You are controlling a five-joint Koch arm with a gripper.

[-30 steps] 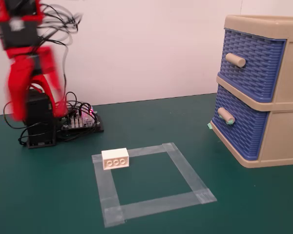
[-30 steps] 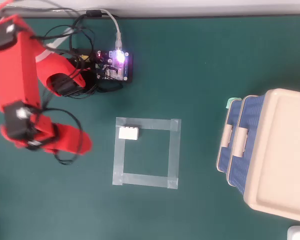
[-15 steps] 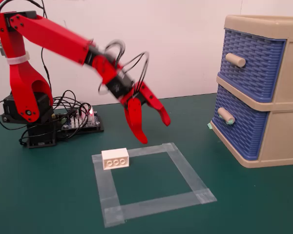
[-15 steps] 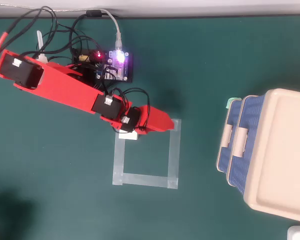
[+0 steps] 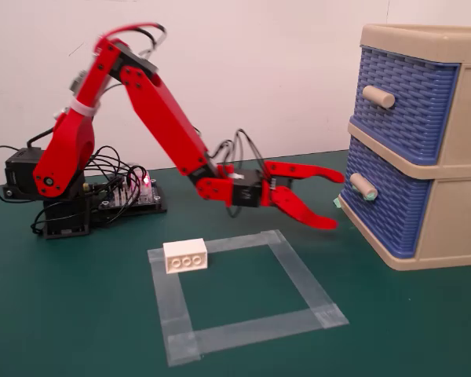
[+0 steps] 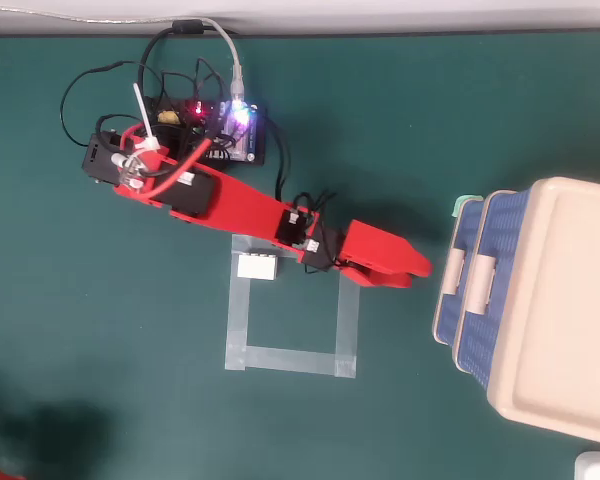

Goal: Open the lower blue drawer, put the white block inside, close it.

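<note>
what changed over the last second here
The arm swung from beside its base and stretched toward the cabinet; the open gripper now sits just short of the lower blue drawer. Nothing was grasped. The white block stayed put and both drawers stayed shut.

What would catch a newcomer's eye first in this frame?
The red arm, stretched low across the green table, its open gripper just short of the lower blue drawer, which is shut. The white block lies untouched on the far left corner of the tape square in the fixed view.
</note>
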